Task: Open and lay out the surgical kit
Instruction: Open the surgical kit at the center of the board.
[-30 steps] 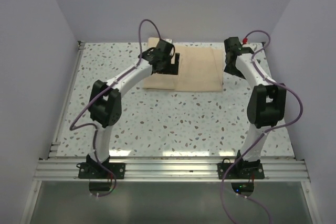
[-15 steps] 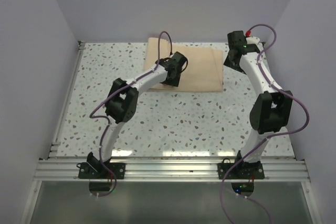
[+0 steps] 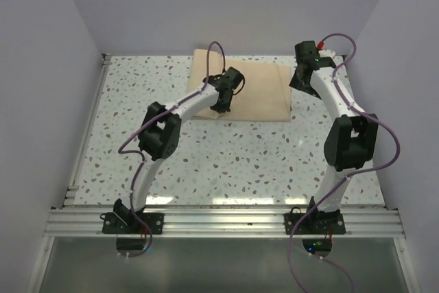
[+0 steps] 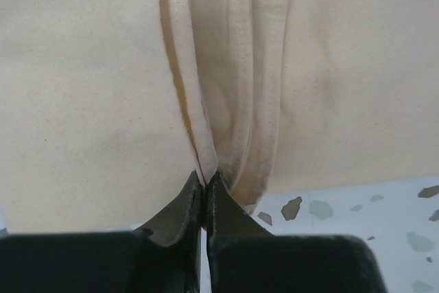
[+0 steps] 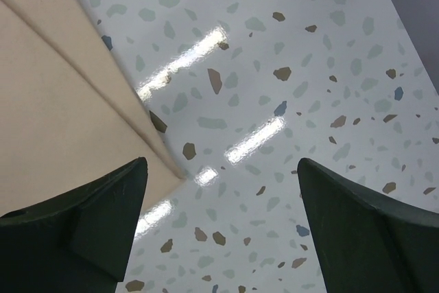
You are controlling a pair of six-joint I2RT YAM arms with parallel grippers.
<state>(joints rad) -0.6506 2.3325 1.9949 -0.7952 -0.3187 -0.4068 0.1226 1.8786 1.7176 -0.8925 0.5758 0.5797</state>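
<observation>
From the top camera I see the tan-beige cloth wrap (image 3: 257,90) lying flat and folded on the white bench with grey and brown speckles (image 3: 226,162). The left fingers (image 3: 221,105) are down on the cloth wrap, close to its near edge, and most of the fabric lies beyond them and to their right. The right fingers (image 3: 299,81) are just beside the right edge of the cloth wrap, which lies to their left. In this view both pairs are too small, so I cannot tell here how they stand.

In the left wrist camera the left fingers (image 4: 184,212) are pressed together, and between their tips they pinch a thin fold of the cloth wrap (image 4: 82,101). This fold runs away from the tips as a long ridge, with one more soft fold just to the right of it. Flat fabric lies on both sides of the tips. A small part of the bench (image 4: 370,204) shows to their right.

In the right wrist camera the right fingers (image 5: 89,228) stand wide apart and hold nothing. One corner of the cloth wrap (image 5: 55,114) points into the gap between them, near the left finger. That finger does not touch the fabric. The shiny bench (image 5: 288,101) fills the space ahead of them and to their right.
</observation>
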